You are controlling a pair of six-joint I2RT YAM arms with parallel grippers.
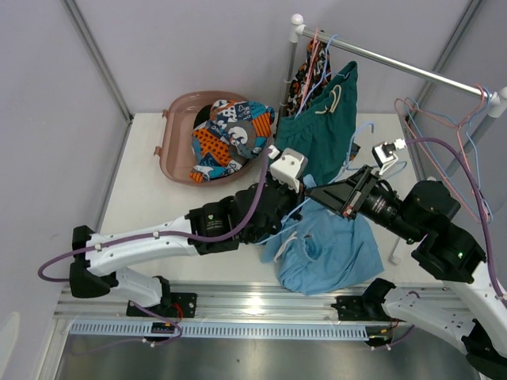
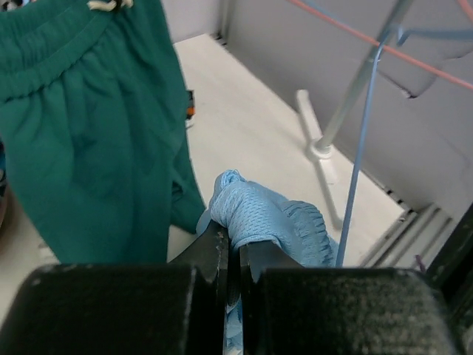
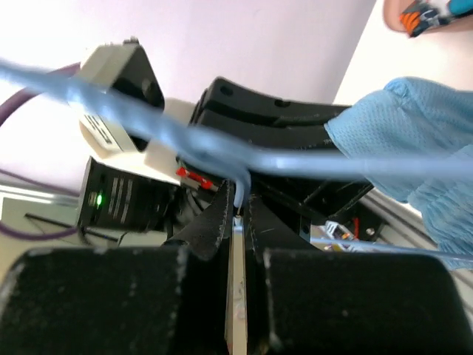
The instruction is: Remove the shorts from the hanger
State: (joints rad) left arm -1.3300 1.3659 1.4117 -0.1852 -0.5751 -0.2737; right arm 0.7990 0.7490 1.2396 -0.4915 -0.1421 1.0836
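Observation:
The light blue shorts (image 1: 325, 253) hang above the table in front of the arms. My left gripper (image 1: 304, 207) is shut on a fold of them, seen in the left wrist view (image 2: 259, 218) with the jaws pinched at the fold (image 2: 233, 240). My right gripper (image 1: 312, 188) is shut on the thin light blue hanger wire (image 3: 295, 159) at its fingertips (image 3: 236, 198); the light blue shorts (image 3: 414, 133) hang off that wire. The teal green shorts (image 1: 329, 127) hang from the rail, also in the left wrist view (image 2: 96, 133). The camouflage shorts (image 1: 301, 83) hang behind them.
A pinkish basin (image 1: 178, 134) at the back left holds the patterned shorts (image 1: 230, 134) and a black garment (image 1: 210, 111). The metal rail (image 1: 396, 63) crosses the back right, with empty wire hangers (image 1: 444, 127) on its right end. The rail's post foot (image 2: 321, 148) stands on the table.

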